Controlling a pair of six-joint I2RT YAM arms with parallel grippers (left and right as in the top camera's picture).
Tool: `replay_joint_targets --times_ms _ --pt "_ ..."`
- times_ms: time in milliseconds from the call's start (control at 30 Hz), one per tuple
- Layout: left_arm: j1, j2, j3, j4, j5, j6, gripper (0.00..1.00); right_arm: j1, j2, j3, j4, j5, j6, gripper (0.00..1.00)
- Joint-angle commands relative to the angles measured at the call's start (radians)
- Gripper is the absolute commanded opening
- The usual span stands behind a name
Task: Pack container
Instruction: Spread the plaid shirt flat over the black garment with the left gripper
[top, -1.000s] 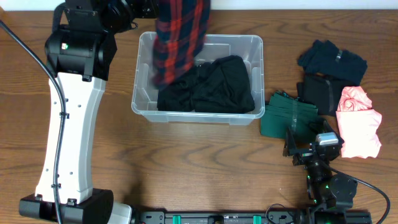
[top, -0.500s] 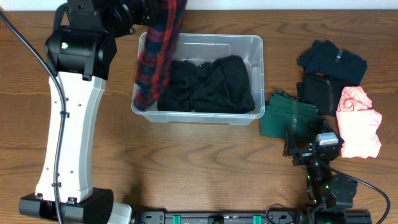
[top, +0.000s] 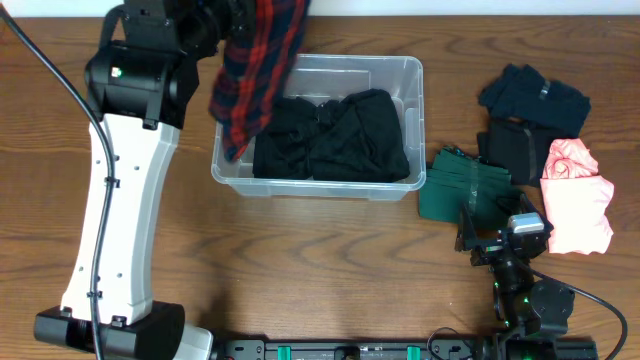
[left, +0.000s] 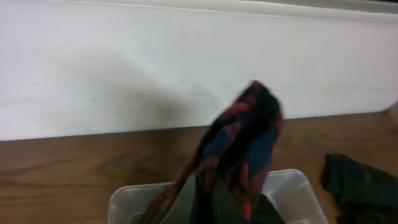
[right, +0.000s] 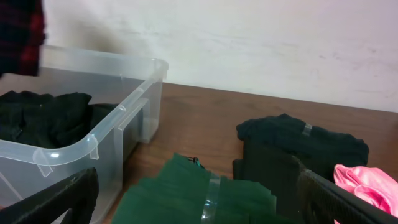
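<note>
Overhead, the left hand (top: 228, 22) grips a plaid shirt (top: 255, 75) dangling over the 10 o'clock corner of the container (top: 320, 187) — which sits toward 12 on the counter (top: 300, 260). Its wrist view shows the right hand (right: 196, 180) spread wide — low, facing green cloth (right: 186, 193).

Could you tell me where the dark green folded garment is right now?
In the overhead view, the green garment lies on the table right of the container, between it and the pink garment.

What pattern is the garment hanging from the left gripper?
The garment is red-and-navy plaid; overhead shows it best.
</note>
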Motion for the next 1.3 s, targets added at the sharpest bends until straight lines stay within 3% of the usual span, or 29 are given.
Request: replay_joint_targets --times_ms 0,400,800,1267 --pt "-0.02 0.001 0.008 0.011 -0.093 0.017 0.06 0.003 -0.004 -0.003 -0.001 0.002 0.005 0.99" --pt "-0.07 0.052 0.008 -0.018 -0.178 0.018 0.06 0.003 -0.004 -0.003 -0.001 0.003 0.005 0.99" --pt "-0.093 0.08 0.008 -0.064 -0.18 0.105 0.06 0.003 -0.004 -0.003 -0.001 0.003 0.005 0.99" --pt "-0.261 0.112 0.007 -0.152 -0.18 0.106 0.06 0.003 -0.004 -0.003 -0.001 0.002 0.005 0.99"
